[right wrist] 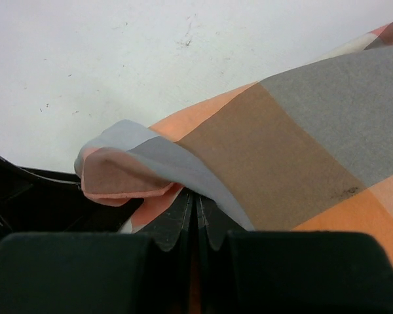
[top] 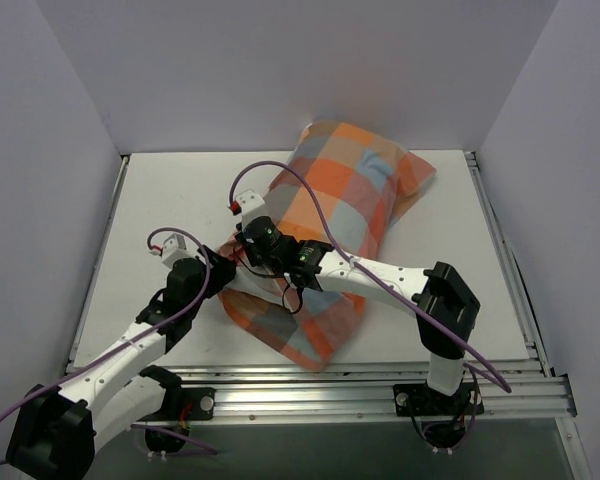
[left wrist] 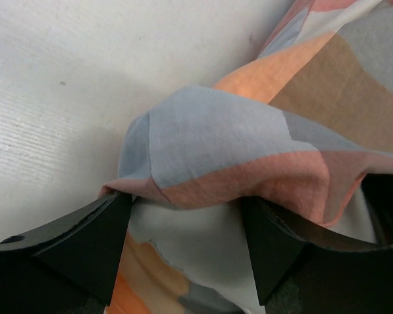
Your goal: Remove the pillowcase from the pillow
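Observation:
The checked pillowcase [top: 345,200] covers the pillow, which lies diagonally from the far middle to the near middle. My right gripper [top: 248,240] is shut on a fold of the pillowcase's edge [right wrist: 137,154] at its left side, with the cloth pinched between the fingertips [right wrist: 183,219]. My left gripper [top: 225,272] is just below it at the same edge. Its jaws stand apart around a white bulge of the pillow [left wrist: 203,242], with the bunched pillowcase hem [left wrist: 203,150] lying over the fingertips [left wrist: 111,229]. The pillow [right wrist: 126,226] in its case fills much of the right wrist view.
The white table [top: 170,200] lies left of the pillow. An aluminium rail [top: 380,385] runs along the near edge and a side rail [top: 500,240] along the right. White walls close in the back and sides. Purple cables [top: 310,200] loop over the arms.

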Available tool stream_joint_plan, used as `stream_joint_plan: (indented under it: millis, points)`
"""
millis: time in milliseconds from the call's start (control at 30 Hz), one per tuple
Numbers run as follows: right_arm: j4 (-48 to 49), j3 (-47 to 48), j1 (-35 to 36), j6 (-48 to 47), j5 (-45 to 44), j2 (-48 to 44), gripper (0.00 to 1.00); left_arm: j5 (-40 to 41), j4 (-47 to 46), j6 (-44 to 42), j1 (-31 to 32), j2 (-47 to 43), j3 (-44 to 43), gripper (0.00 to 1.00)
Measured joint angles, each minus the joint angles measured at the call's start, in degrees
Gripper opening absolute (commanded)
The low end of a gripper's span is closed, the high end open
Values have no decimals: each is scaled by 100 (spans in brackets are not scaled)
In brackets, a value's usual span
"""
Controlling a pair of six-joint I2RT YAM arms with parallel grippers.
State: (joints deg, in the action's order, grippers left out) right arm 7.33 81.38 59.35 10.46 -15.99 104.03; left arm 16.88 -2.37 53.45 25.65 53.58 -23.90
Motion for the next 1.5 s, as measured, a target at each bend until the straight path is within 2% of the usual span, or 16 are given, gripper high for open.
stream_joint_plan:
  millis: [300,467,733,1067,1333,1500]
  points:
    - [83,0,4,0,2,87,0,-269,-457,289,-275,-328,603,91]
    - [122,0,-15,4,9,201,0,-796,-986,164,-476,-26,645,97]
    - [144,-2,-205,157,-160,236,0,-2098,-2094,76,-695,1163,417,97]
    - [398,-387,-474,455,-260,236,0,-3438,-3346,437,-782,1628,415,94]
    - [529,-501,-535,516,-173,236,0,-4107,-3560,682,-826,2312,195,94]
    - [531,-501,-599,522,-144,234,0,-4437,-3239,820,-850,2203,83,94]
